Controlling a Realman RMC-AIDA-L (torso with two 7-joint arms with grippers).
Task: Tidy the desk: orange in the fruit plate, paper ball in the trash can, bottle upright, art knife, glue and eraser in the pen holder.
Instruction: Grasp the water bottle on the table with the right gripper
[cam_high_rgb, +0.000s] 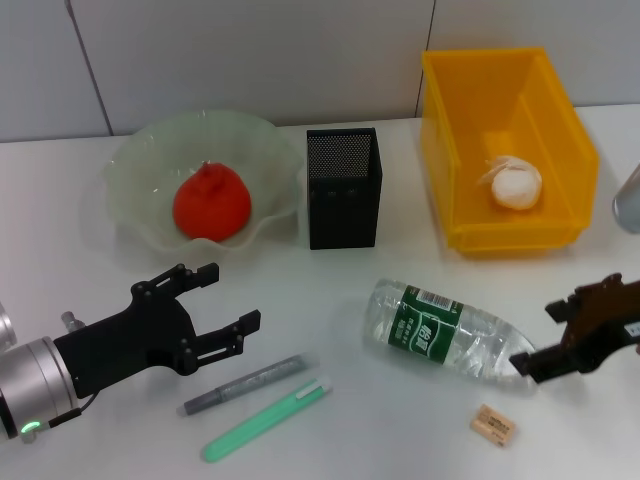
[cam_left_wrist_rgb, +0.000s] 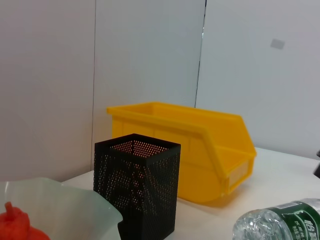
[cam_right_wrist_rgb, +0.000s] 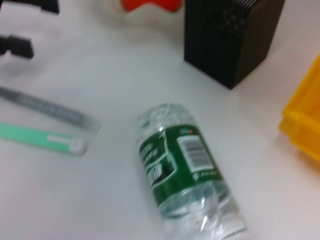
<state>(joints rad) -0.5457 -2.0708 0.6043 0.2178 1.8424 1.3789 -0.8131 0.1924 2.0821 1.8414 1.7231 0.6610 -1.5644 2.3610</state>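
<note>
Left gripper (cam_high_rgb: 225, 298) spread wide, empty, above the grey glue stick (cam_high_rgb: 245, 383). Right gripper (cam_high_rgb: 548, 340) at the lying bottle (cam_high_rgb: 445, 332); its fingers are spread wide.

nothing here is legible to me. the bottle (cam_high_rgb: 445, 335) lying on its side wears a green label (cam_right_wrist_rgb: 172, 160) with a white barcode patch (cam_right_wrist_rgb: 196, 151) and pale lettering, but the characters are too small and smeared to make out.
</note>
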